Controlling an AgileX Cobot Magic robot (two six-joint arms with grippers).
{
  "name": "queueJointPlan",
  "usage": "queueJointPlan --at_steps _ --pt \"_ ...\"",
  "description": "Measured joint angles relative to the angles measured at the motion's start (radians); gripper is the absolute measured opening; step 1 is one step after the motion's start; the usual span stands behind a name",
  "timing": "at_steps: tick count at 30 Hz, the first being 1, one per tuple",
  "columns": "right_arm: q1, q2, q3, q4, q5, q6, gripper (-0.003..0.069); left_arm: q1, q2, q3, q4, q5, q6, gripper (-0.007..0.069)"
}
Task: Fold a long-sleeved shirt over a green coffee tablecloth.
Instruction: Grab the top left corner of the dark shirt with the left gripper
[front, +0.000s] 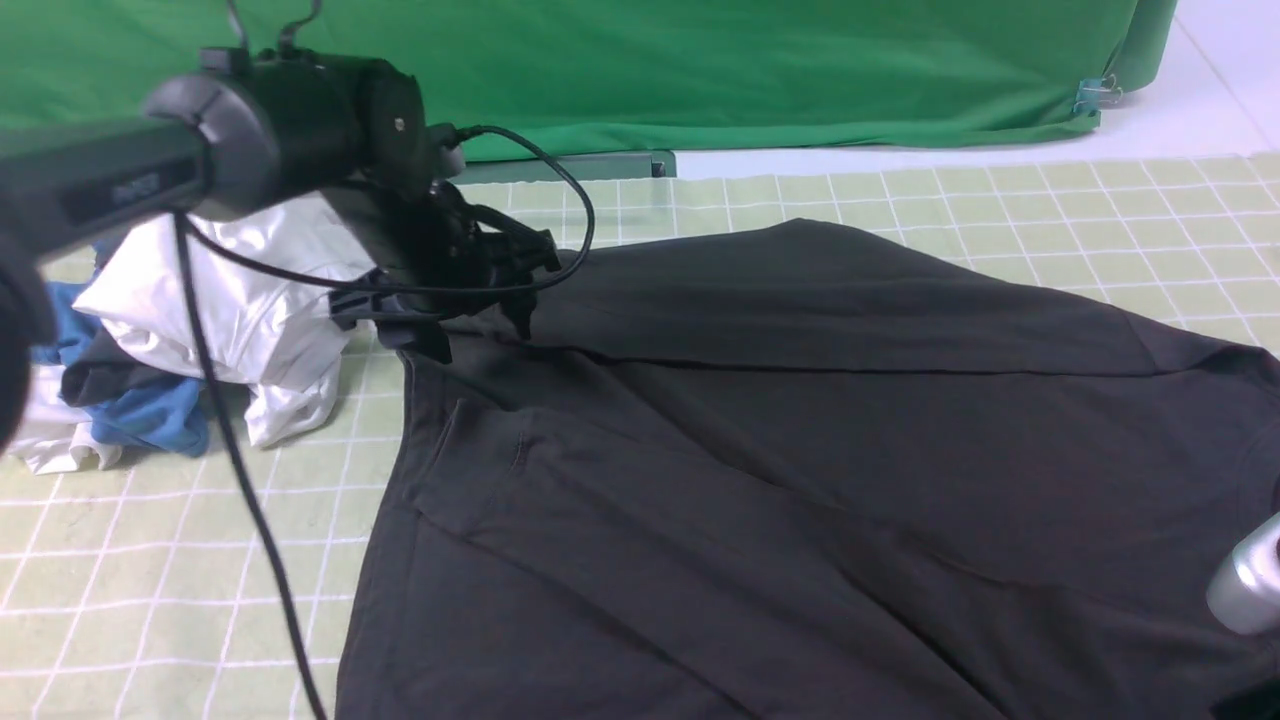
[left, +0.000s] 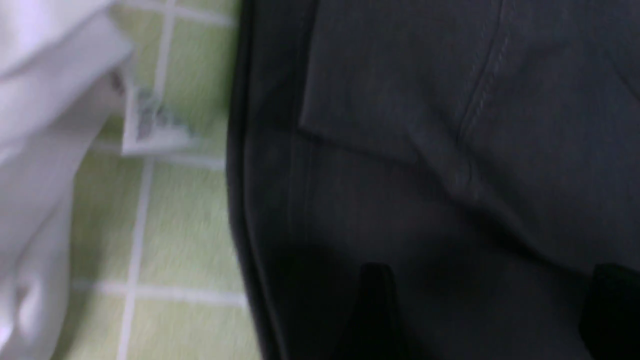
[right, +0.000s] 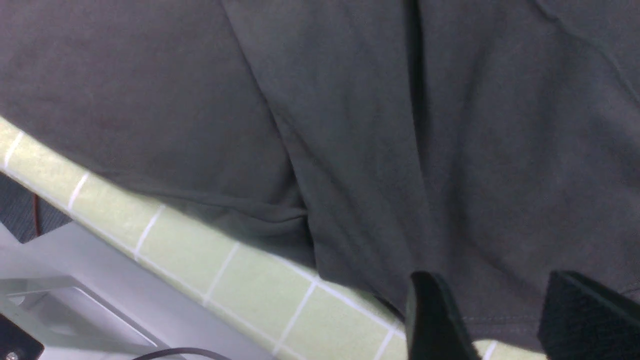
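The black long-sleeved shirt (front: 800, 450) lies spread over the pale green coffee tablecloth (front: 150, 560) with its white grid lines, a sleeve folded across the body. My left gripper (front: 480, 340) hovers over the shirt's far left corner. In the left wrist view its fingers stand wide apart above the dark shirt (left: 450, 150), so the left gripper (left: 492, 272) is open and holds nothing. My right gripper (right: 495, 277) is half open well above the shirt's hem (right: 500, 320), near the tablecloth's (right: 225, 260) front edge. In the front view only a silver part of the right arm (front: 1250, 585) shows.
A pile of white, blue and grey garments (front: 200, 320) lies at the left, right beside the left gripper; its white cloth (left: 40, 150) shows in the left wrist view. A bright green backdrop (front: 700, 60) hangs behind. The left arm's cable (front: 240, 480) droops over the cloth.
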Motion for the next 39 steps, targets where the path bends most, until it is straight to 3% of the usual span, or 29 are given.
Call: queueJointPlan --at_steps 7,22,36,39 --pt "0.000 0.000 0.000 0.001 0.000 0.004 0.0302 0.002 0.058 -0.073 0.091 -0.018 -0.063 0.0563" --pt "0.000 0.000 0.000 0.001 -0.021 0.005 0.0302 0.062 0.075 -0.080 0.037 -0.054 -0.079 0.0554" --pt "0.000 0.000 0.000 0.001 -0.028 0.006 0.0302 0.080 0.102 -0.081 -0.029 -0.063 -0.045 0.0438" --pt "0.000 0.000 0.000 0.001 -0.029 0.006 0.0302 0.080 0.113 -0.081 -0.030 -0.072 -0.026 0.0300"
